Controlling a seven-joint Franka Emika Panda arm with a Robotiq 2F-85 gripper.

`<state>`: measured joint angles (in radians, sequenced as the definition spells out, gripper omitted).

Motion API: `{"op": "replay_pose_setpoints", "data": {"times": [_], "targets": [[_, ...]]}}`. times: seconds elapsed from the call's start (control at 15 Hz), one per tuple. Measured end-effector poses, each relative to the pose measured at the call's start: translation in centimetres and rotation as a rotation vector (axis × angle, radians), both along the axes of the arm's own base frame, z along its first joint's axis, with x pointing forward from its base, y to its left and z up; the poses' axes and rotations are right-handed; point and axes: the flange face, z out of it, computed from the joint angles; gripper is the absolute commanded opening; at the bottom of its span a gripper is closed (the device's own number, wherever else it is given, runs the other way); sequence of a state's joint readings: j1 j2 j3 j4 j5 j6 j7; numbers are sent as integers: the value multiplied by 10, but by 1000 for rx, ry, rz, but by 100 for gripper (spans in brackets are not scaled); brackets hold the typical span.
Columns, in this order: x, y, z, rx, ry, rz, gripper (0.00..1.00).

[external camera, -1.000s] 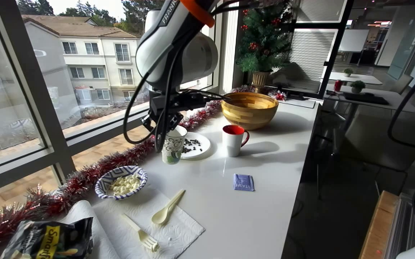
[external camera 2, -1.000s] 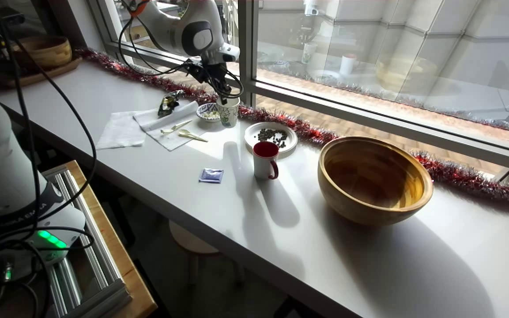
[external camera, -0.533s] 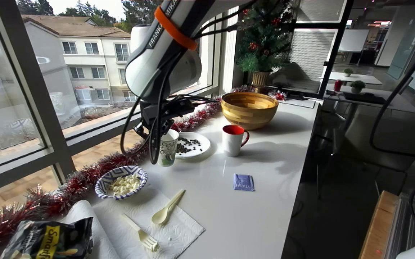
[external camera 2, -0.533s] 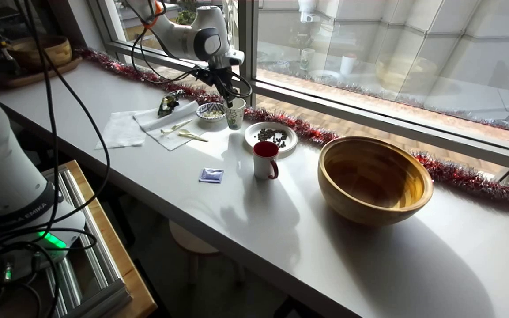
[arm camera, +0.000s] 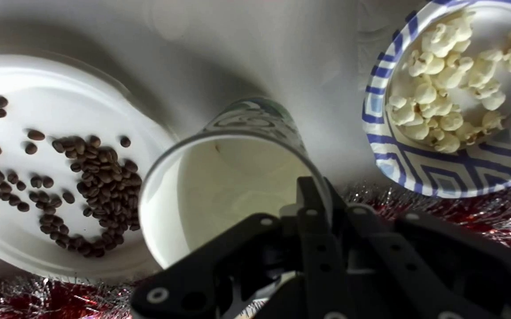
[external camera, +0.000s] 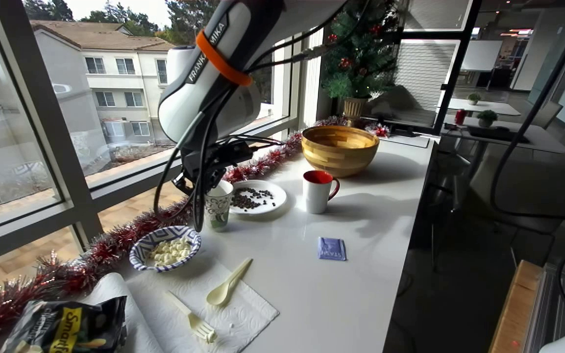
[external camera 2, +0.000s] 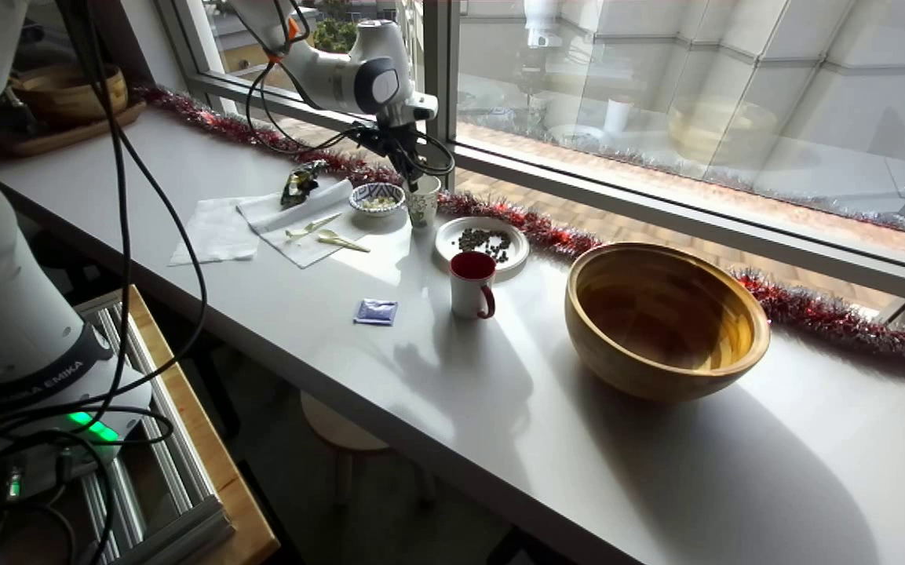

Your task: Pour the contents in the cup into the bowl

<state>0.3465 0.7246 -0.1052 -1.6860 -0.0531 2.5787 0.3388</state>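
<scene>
Counter (external camera: 307, 299) below, the downturned gripper (arm camera: 324, 197) apparently pinches the cup (arm camera: 228, 188).

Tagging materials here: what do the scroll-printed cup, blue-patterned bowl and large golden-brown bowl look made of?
Cup: probably smooth coated paper; thin rim, printed outside, pale inside. Blue-patterned bowl: likely paper, slightly glossy; crimped-looking rim, though possibly plastic. Large golden-brown bowl: apparently wood, satin finish; blocks in differing tones.

In an exterior view, a wooden bowl (external camera: 339, 159), a red-handled mug (external camera: 315, 194) and a Stash tea sachet (external camera: 331, 249) run down the frame just right of centre, with a Smartfood bag (external camera: 68, 326) in the lower left corner.
</scene>
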Motion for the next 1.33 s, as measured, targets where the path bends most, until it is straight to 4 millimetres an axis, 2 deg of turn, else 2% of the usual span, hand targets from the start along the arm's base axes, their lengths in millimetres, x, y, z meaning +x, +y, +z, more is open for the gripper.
{"op": "replay_pose_setpoints", "data": {"times": [0.13, 0.27, 0.53, 0.67, 0.93, 1.13, 1.33], "targets": [[5, 1, 0, -1, -2, 9, 1], [9, 1, 0, -3, -1, 19, 30], [12, 4, 1, 0, 32, 17, 56], [10, 9, 8, -6, 70, 17, 70], [-7, 27, 49, -27, 157, 5, 97], [-28, 35, 84, -36, 194, -8, 100], [-54, 25, 107, -24, 215, -11, 100]]}}
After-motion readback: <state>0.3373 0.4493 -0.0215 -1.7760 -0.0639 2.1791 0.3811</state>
